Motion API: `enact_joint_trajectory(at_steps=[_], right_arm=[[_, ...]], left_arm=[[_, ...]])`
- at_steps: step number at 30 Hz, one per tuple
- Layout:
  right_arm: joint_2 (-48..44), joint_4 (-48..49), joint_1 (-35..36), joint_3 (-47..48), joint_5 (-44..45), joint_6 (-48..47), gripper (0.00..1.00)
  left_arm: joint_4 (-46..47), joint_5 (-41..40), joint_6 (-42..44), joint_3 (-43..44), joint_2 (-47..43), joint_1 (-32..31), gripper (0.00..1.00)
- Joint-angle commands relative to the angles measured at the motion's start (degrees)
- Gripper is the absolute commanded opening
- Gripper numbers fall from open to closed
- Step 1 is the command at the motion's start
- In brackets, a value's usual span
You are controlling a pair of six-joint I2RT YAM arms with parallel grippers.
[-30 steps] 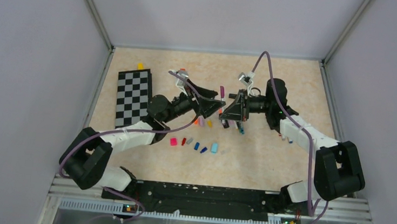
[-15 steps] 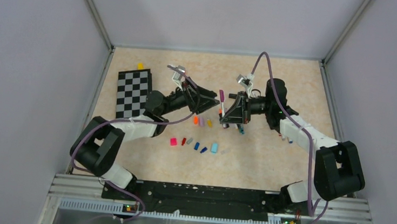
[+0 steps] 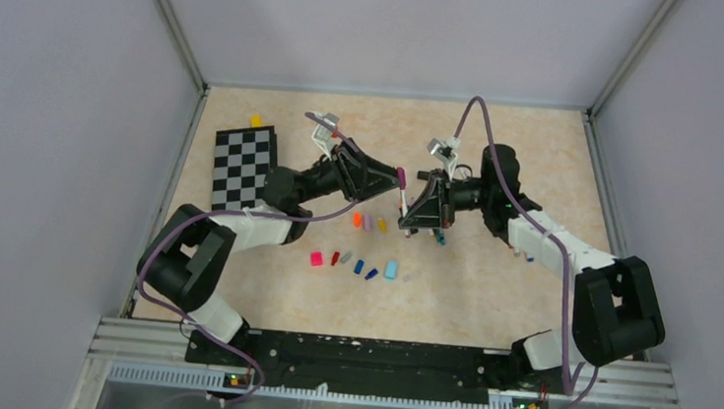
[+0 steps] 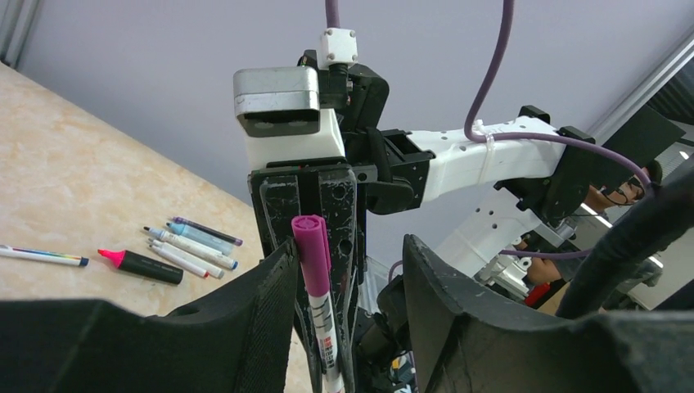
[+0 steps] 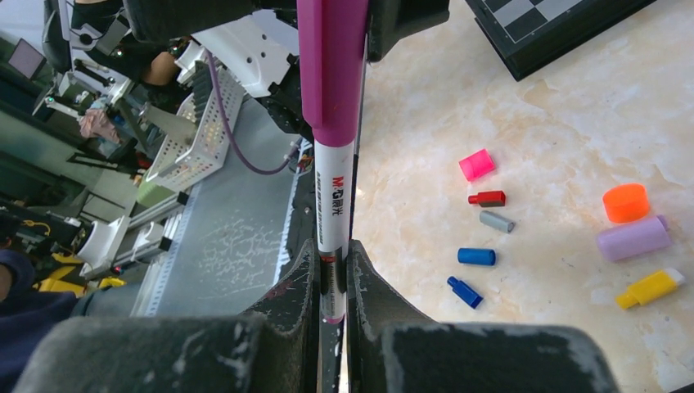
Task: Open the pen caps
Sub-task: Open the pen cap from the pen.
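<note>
Right gripper (image 5: 331, 264) clenched on pen (image 5: 334, 192); left gripper (image 4: 348, 255) unclenched, straddling cap (image 4: 312, 254). Risk: off-centre closure tilts pen, cap slips.

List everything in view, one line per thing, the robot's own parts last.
held pen: one, white barrel, upright between the two grippers
magenta cap: one, on the held pen's top end
loose caps: at least nine, pink, red, grey, blue, light blue, orange, lilac, yellow, scattered mid-table
lying pens: about six, white, black and light blue barrels, on the table by the right gripper
checkerboard: one, black and white, far left
small block: one, yellow, beyond the checkerboard
table: one, beige marbled
left gripper: open, jaws either side of the magenta cap
right gripper: shut on the held pen
</note>
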Motion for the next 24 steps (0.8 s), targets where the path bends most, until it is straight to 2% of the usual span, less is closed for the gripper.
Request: enact_joint_trajectory(at_steps=[1,8,24], right_arm=[[0.9,0.5,1.2,3.0,-0.8,-2.0,0.00],[1.1,0.2,1.5,3.2,-0.8,-2.3,0.00],[1.2,0.0,1.5,3.5,-0.8,-2.3,0.00]], left_arm=[[4.4,1.4,-2.0,2.2,1.1,0.1,0.52],[4.0,2.0,-2.8,3.0,1.6,0.0,0.50],[4.6,4.4,-4.3,5.2,3.6,-1.3,0.34]])
